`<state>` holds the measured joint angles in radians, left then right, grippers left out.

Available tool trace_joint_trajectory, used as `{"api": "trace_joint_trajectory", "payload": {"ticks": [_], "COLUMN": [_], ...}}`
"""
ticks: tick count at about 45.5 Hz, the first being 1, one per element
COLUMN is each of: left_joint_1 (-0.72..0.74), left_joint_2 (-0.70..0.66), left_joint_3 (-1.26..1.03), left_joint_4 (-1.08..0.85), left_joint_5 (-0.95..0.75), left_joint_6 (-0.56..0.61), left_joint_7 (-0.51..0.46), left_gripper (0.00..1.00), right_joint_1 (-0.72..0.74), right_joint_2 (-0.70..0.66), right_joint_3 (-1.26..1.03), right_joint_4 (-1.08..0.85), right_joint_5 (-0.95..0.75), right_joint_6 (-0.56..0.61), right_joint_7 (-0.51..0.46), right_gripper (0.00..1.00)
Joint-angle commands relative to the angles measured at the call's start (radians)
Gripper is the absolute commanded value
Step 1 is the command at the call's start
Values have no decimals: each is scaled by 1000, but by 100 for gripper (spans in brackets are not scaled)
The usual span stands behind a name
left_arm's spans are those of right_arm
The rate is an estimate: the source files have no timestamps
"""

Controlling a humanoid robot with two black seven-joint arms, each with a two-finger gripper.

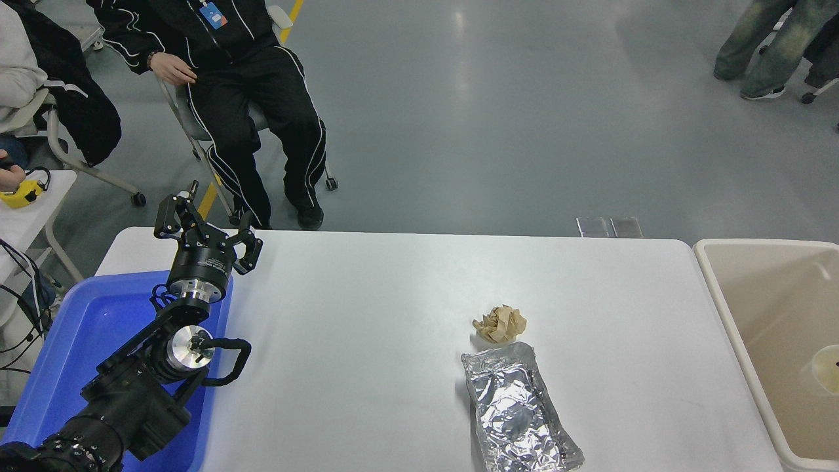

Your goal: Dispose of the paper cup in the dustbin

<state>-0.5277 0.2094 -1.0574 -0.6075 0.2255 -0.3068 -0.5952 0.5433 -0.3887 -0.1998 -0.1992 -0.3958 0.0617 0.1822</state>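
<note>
The paper cup (827,368) lies inside the beige dustbin (724,308) at the table's right end, its cream inside facing up, cut by the picture's right edge. My right gripper is out of view. My left gripper (204,227) is parked at the lower left over the far corner of the blue tub, open and empty.
A crumpled brown paper ball (500,324) and a silver foil tray (518,410) lie right of the table's middle. A blue tub (65,347) sits at the left under my left arm. A person in black (249,98) sits beyond the far left edge.
</note>
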Motion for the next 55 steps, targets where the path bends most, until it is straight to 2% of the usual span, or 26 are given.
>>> {"api": "trace_joint_trajectory", "payload": {"ticks": [1,3,4,17,25,29,33,35,45,49,55], "left_joint_1": [0,0,0,0,0,0,0,0,0,0,0], "left_joint_2": [-1,1,1,-1,-1,1,-1,-1,-1,-1,1], "left_joint_3": [-1,0,0,0,0,0,0,0,0,-1,-1], "left_joint_4": [0,0,0,0,0,0,0,0,0,0,0], "left_joint_5": [0,0,0,0,0,0,0,0,0,0,0], "left_joint_6": [0,0,0,0,0,0,0,0,0,0,0], "left_joint_7": [0,0,0,0,0,0,0,0,0,0,0], "left_gripper": [100,100,100,100,100,100,100,100,100,100,100], "right_joint_1": [-8,-3,3,188,366,435,503,553,538,466,356], "right_joint_2": [7,8,10,25,-1,-36,-97,-159,-248,-240,-185], "right_joint_3": [2,2,0,10,155,220,333,422,741,861,910], "right_joint_4": [-2,0,1,0,4,27,173,306,678,794,900], "right_joint_5": [2,2,2,5,273,310,311,310,296,296,296], "right_joint_6": [-137,-167,-178,-174,-80,-49,-51,-51,-45,-45,-54], "right_joint_7": [2,2,2,0,2,2,3,3,3,3,3], "right_gripper": [84,97,98,99,99,99,99,99,99,99,99]}}
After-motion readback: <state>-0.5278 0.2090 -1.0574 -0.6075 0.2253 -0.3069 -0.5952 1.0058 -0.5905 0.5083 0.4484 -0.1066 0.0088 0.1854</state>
